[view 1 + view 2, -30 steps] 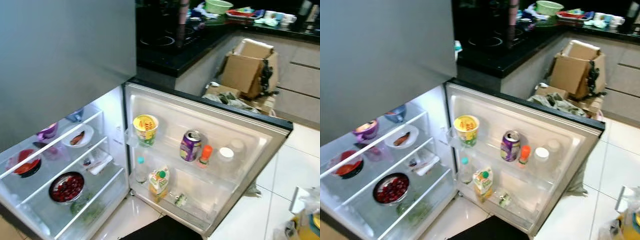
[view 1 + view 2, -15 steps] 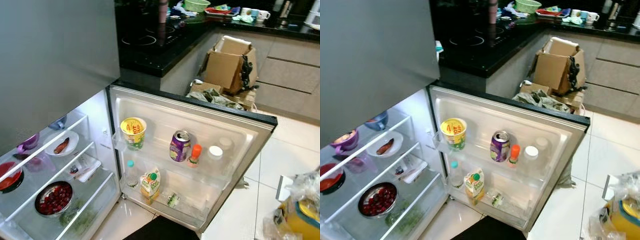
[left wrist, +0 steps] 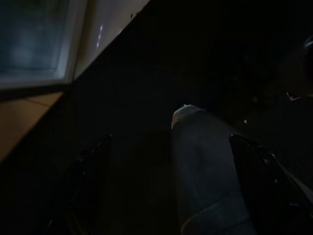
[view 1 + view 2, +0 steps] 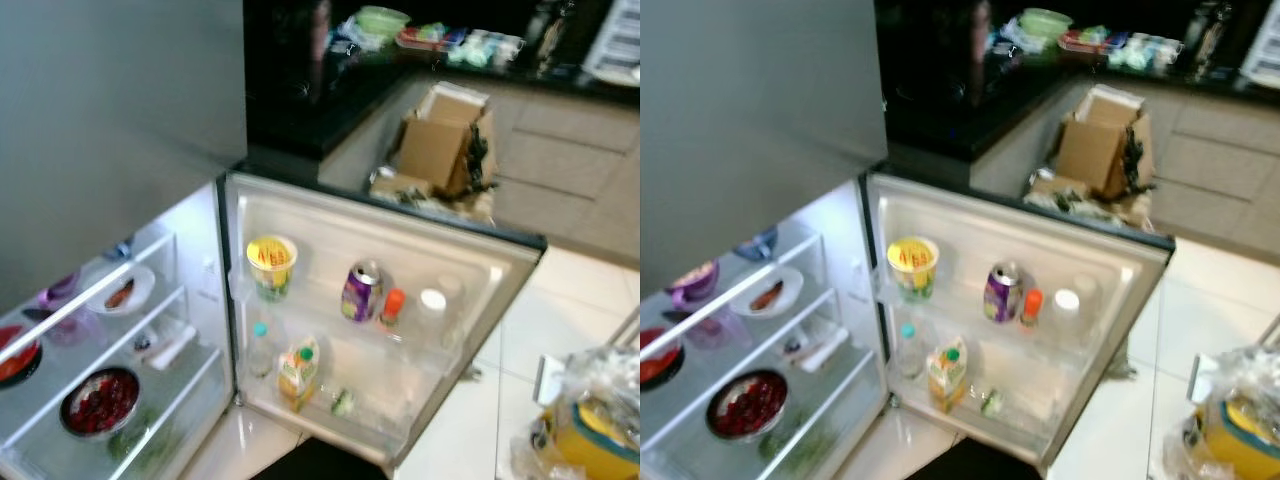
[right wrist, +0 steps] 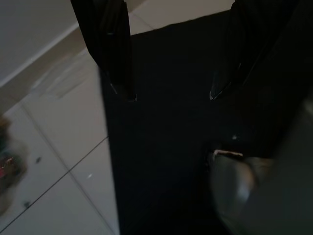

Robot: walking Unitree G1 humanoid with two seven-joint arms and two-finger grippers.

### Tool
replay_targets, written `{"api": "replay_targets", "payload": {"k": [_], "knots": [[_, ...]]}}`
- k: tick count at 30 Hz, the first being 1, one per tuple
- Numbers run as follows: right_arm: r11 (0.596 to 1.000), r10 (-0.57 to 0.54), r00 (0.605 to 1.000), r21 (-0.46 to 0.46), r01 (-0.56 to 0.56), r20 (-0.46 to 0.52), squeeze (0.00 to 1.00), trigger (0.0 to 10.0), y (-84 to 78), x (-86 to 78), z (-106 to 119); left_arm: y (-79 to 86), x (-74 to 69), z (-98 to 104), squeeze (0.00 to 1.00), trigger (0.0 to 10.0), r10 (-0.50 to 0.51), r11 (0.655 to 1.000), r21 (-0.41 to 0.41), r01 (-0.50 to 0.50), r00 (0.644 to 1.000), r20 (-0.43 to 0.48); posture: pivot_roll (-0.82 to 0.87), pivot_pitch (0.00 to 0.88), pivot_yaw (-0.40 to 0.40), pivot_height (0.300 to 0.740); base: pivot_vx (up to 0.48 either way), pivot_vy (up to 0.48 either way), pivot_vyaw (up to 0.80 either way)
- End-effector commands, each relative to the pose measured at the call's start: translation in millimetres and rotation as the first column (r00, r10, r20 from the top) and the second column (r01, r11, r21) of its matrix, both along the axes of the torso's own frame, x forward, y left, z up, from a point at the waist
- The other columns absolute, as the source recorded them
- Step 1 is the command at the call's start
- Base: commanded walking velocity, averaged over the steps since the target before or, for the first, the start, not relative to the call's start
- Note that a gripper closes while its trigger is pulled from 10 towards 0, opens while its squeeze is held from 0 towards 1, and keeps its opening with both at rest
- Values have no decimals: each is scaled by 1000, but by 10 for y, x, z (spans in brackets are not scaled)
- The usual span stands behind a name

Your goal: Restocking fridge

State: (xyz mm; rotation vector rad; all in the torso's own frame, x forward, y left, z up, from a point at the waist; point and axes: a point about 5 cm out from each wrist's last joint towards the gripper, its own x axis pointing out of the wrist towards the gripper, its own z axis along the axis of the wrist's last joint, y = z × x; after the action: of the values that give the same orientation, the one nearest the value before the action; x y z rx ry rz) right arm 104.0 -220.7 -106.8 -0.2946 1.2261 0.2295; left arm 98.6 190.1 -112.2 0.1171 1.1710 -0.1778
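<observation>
The fridge (image 4: 200,260) is seen with its lower door (image 4: 400,330) swung wide open. On the door's upper rack a yellow cup (image 4: 271,262), a purple can (image 4: 361,291), a small orange-capped bottle (image 4: 392,307) and a white-lidded jar (image 4: 432,305) are stood in a row. On the rack below, a clear bottle (image 4: 259,346) and a yellow carton (image 4: 297,368) are kept just beside each other. Inside, a white plate (image 4: 122,290) is set on a glass shelf, and a steel bowl of red fruit (image 4: 98,402) on the shelf below it. A plastic bag with yellow contents (image 4: 585,425) is seen on the tiled floor (image 4: 590,300) at the right. Cardboard boxes (image 4: 440,150) are piled against the dark bench (image 4: 310,110) behind the door.

The right claw (image 5: 168,93) is held spread over a black surface, with nothing between its 2 fingers. The left claw (image 3: 171,176) is in deep shade, its fingers parted and empty.
</observation>
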Motion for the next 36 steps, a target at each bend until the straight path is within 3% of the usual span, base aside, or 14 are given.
{"api": "replay_targets", "payload": {"k": [1, 12, 23, 36], "knots": [[1000, -1, 1000, -11, 1, -5, 0, 10000, -37, -2, 6, -38, -72, -25, 0, 10000, -10, 1000, -9, 9, 999, -35, -35, 0, 4, 740, 0, 0, -731], [1000, 0, 1000, -13, 0, 1, 0, 10000, -32, 3, 7, -35, -68, -24, 0, 10000, 3, 1000, -9, -3, 1000, -31, -34, 0, 4, 740, 0, 0, -731], [1000, -4, 1000, -13, 5, 21, 0, 10000, -27, 21, 12, -61, -46, -16, 0, 10000, 2, 999, -49, -3, 1000, -21, -34, 0, 4, 740, 0, 0, 0], [1000, 1, 1000, -17, 0, 22, 0, 10000, -38, 22, 15, -60, -55, -18, 0, 10000, 2, 998, -56, -4, 1000, -26, -36, 0, 4, 740, 0, -464, 0]]}}
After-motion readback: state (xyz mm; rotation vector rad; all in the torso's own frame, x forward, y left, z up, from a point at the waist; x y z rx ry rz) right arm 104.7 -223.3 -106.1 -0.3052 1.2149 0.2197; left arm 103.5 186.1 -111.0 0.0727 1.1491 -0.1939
